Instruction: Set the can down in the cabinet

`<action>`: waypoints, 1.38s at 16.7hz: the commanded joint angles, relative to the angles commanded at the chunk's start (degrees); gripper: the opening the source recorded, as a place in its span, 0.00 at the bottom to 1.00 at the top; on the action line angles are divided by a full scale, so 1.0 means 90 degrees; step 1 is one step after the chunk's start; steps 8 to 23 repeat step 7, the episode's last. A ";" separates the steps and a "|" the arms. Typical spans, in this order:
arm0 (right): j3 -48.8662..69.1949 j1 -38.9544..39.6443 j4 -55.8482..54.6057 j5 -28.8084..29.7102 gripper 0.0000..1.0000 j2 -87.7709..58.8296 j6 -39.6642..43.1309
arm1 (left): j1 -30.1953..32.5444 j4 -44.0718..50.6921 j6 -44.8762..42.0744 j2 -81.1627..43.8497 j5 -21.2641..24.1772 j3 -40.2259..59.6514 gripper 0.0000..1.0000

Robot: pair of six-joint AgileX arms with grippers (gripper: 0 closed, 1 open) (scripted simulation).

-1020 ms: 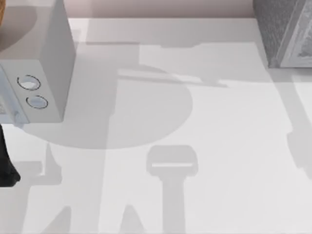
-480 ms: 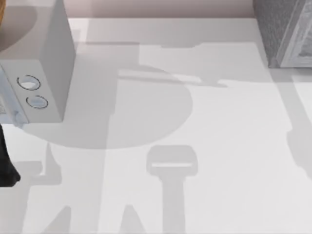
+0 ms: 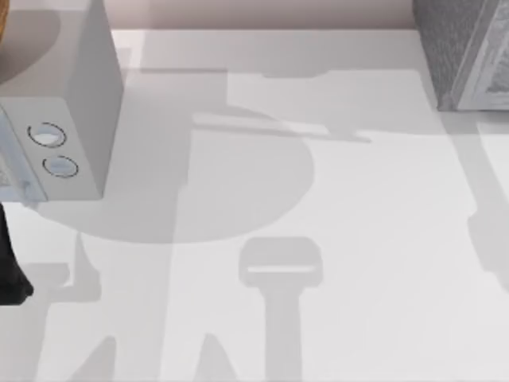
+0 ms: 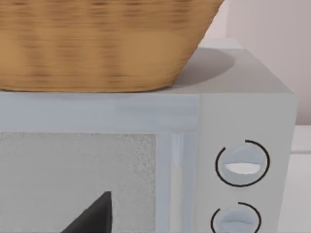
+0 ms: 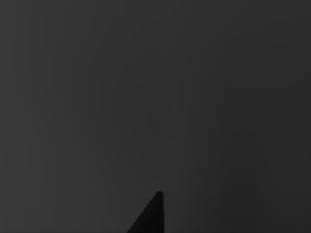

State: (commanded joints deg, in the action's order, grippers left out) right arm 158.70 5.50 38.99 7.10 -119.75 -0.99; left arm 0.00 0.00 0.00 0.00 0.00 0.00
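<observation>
The white worktop (image 3: 334,239) lay bare across its middle, crossed by grey shadows. At its left edge stood a boxy pale grey microwave (image 3: 75,119) with two round dials (image 3: 46,135) on its front panel. On top of it, seen from the left wrist, sat a woven tan wicker basket (image 4: 97,43). A speckled grey cabinet (image 3: 465,52) occupied the far right corner. A dark part of the left arm (image 3: 9,270) showed at the left edge; whether either pincer was apart or together could not be told. The right wrist view was dark.
</observation>
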 joint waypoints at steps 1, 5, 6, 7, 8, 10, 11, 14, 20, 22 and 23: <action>0.0000 0.0000 0.0000 0.0000 0.98 0.0000 0.0000 | 0.0000 0.0000 0.0000 0.0000 0.0000 0.0000 1.00; 0.0000 0.0000 0.0000 0.0000 1.00 0.0000 0.0000 | 0.0000 0.0000 0.0000 0.0000 0.0000 0.0000 1.00; 0.0000 0.0000 0.0000 0.0000 1.00 0.0000 0.0000 | 0.0000 0.0000 0.0000 0.0000 0.0000 0.0000 1.00; 0.0000 0.0000 0.0000 0.0000 1.00 0.0000 0.0000 | 0.0000 0.0000 0.0000 0.0000 0.0000 0.0000 1.00; 0.0000 0.0000 0.0000 0.0000 1.00 0.0000 0.0000 | 0.0000 0.0000 0.0000 0.0000 0.0000 0.0000 1.00; 0.0000 0.0000 0.0000 0.0000 1.00 0.0000 0.0000 | 0.0000 0.0000 0.0000 0.0000 0.0000 0.0000 1.00; 0.0000 0.0000 0.0000 0.0000 1.00 0.0000 0.0000 | 0.0000 0.0000 0.0000 0.0000 0.0000 0.0000 1.00; 0.0000 0.0000 0.0000 0.0000 1.00 0.0000 0.0000 | 0.0000 0.0000 0.0000 0.0000 0.0000 0.0000 1.00; 0.0000 0.0000 0.0000 0.0000 1.00 0.0000 0.0000 | 0.0000 0.0000 0.0000 0.0000 0.0000 0.0000 1.00; 0.0000 0.0000 0.0000 0.0000 1.00 0.0000 0.0000 | 0.0000 0.0000 0.0000 0.0000 0.0000 0.0000 1.00; 0.0000 0.0000 0.0000 0.0000 1.00 0.0000 0.0000 | 0.0000 0.0000 0.0000 0.0000 0.0000 0.0000 1.00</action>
